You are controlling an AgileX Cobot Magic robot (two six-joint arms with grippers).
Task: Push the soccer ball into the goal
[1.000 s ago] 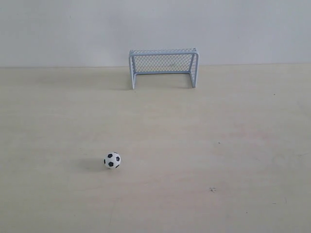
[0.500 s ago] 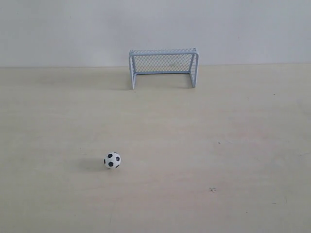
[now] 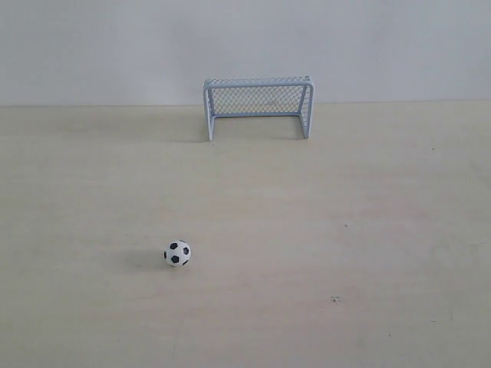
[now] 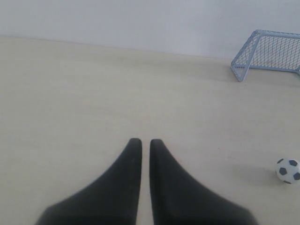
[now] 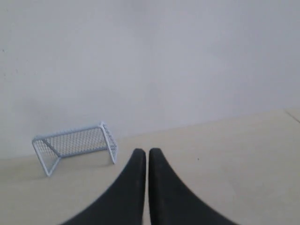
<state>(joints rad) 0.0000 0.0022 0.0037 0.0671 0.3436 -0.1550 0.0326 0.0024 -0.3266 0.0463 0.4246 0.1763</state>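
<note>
Plainly, soccer ball [image 4: 288, 170] lies apart from left jaws.

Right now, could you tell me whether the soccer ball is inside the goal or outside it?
Outside. The soccer ball sits on the table, well short of the goal.

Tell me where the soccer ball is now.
In the exterior view the soccer ball rests on the tabletop, left of centre in the foreground, far short of the goal at the back and left of its mouth.

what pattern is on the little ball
The small round soccer ball is white with black patches, clearest in the exterior view.
</note>
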